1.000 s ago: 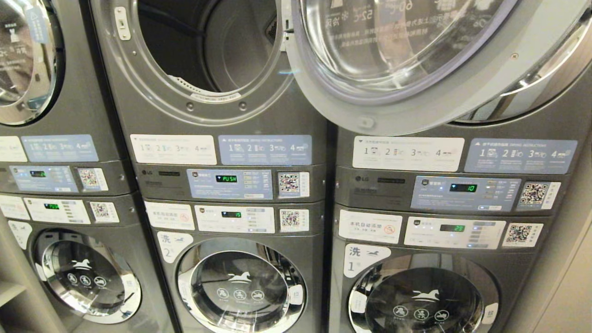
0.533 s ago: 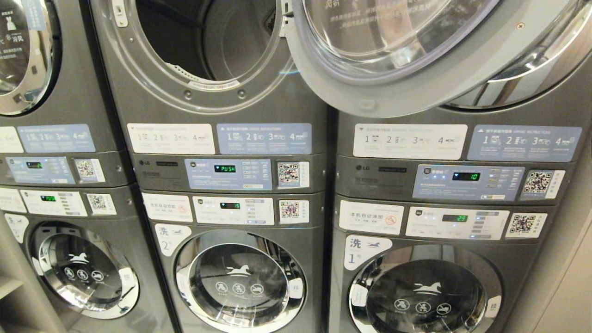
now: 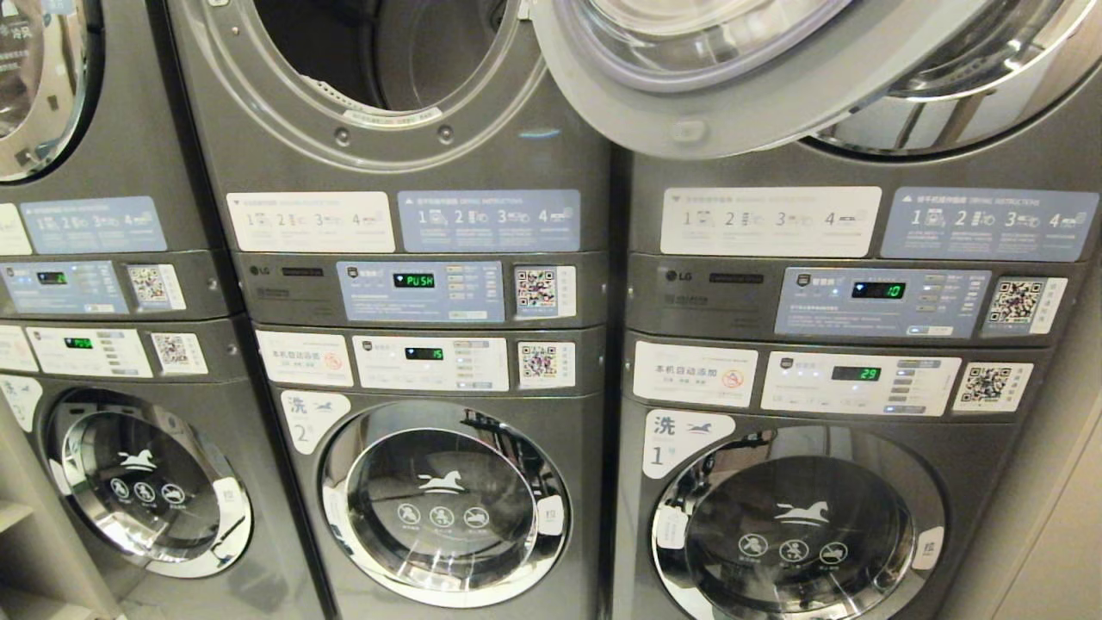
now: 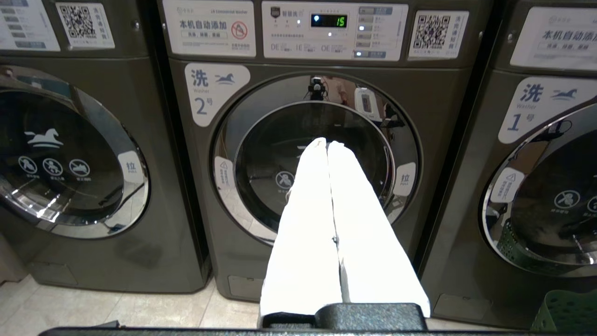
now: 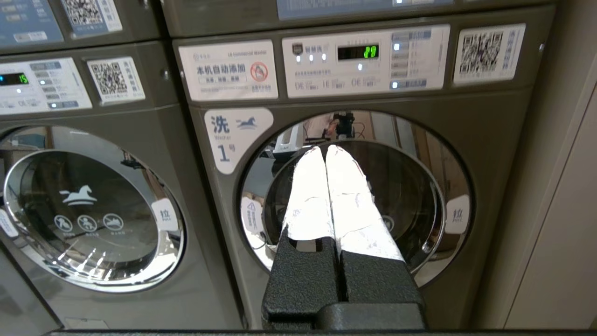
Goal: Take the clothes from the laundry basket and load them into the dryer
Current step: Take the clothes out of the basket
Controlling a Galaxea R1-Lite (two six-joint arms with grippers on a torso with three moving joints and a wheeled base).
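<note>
White tool fingers (image 4: 326,210), black mounts

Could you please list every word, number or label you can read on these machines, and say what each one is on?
"PUSH": display of the open dryer.
"15": display of washer 2.
"29": display of washer 1.
"10": display of the right dryer.
"洗 2": badge on the middle washer.
"洗 1": badge on the right washer.
"LG": right dryer's panel.
"本机自动添加": sticker.
Instruction stickers' small print: unreadable.

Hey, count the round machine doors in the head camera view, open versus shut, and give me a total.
Open doors: 1, the upper middle dryer's door, swung out to the right.
Shut doors: 5: upper left, upper right, lower left, lower middle, lower right.
Total: 6
</note>
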